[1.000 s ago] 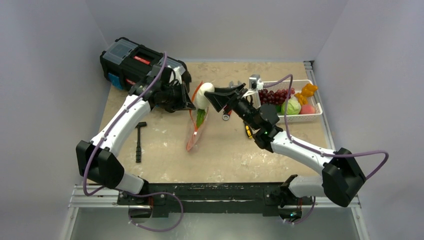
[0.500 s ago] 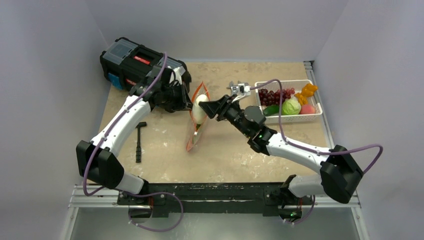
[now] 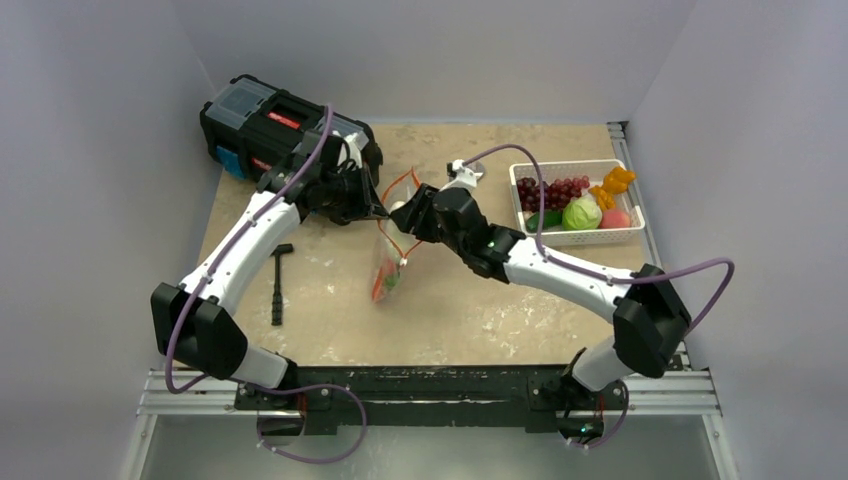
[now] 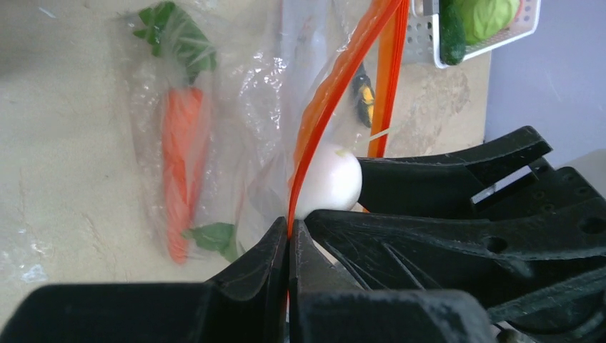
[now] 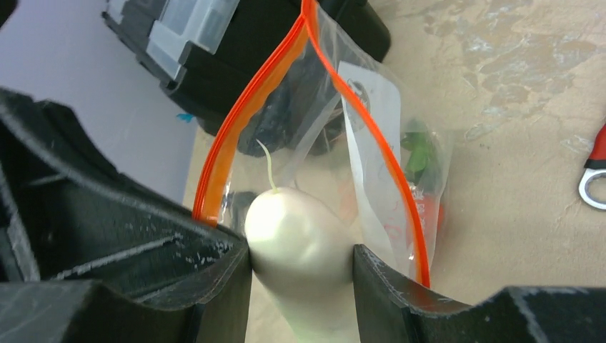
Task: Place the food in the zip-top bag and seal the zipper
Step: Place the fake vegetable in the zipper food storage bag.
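The clear zip-top bag (image 3: 392,252) hangs open mid-table, its orange zipper (image 5: 236,114) forming a loop. My left gripper (image 4: 289,232) is shut on the zipper strip (image 4: 314,121) and holds the mouth up. My right gripper (image 5: 300,261) is shut on the white radish (image 5: 296,239), whose tip sits in the bag's mouth. The radish also shows in the left wrist view (image 4: 330,180). An orange carrot (image 4: 182,157) with green leaves lies inside the bag. Grapes (image 3: 548,190), cabbage (image 3: 582,213), an orange piece (image 3: 617,182) and a pink-red fruit (image 3: 614,218) lie in the basket.
A white slotted basket (image 3: 640,228) stands at the right rear. A black toolbox (image 3: 262,125) stands at the left rear, just behind the left gripper. A small black hammer (image 3: 279,282) lies at the left. A red-handled wrench (image 5: 594,171) lies right of the bag.
My right gripper has moved down with the radish at the bag's mouth. The left gripper has kept hold of the bag, whose mouth now stands wider.
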You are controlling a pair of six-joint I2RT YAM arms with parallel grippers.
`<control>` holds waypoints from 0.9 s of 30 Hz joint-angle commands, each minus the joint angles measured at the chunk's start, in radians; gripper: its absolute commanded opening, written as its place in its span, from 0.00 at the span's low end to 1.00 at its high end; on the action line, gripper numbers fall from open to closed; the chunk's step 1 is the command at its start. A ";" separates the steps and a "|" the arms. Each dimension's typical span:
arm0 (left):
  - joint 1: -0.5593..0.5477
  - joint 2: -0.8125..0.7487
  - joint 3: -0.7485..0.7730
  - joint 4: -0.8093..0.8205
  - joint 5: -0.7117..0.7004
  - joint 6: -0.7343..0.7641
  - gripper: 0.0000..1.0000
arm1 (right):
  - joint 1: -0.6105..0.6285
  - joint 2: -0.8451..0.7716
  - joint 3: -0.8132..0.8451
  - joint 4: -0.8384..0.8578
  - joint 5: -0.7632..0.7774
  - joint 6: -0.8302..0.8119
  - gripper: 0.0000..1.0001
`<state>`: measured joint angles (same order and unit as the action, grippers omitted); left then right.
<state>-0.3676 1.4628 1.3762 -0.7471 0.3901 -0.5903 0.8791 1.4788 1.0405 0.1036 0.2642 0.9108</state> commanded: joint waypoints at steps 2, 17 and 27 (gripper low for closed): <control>-0.005 -0.042 -0.005 0.041 0.026 -0.002 0.00 | 0.011 0.098 0.224 -0.307 -0.021 0.042 0.17; -0.004 -0.064 -0.009 0.039 0.014 0.000 0.00 | 0.007 0.141 0.368 -0.443 -0.024 -0.056 0.60; -0.005 -0.064 -0.011 0.039 0.014 0.001 0.00 | 0.000 0.121 0.455 -0.490 -0.014 -0.282 0.64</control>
<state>-0.3698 1.4319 1.3758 -0.7475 0.3897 -0.5903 0.8787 1.6535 1.3945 -0.3611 0.2237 0.7868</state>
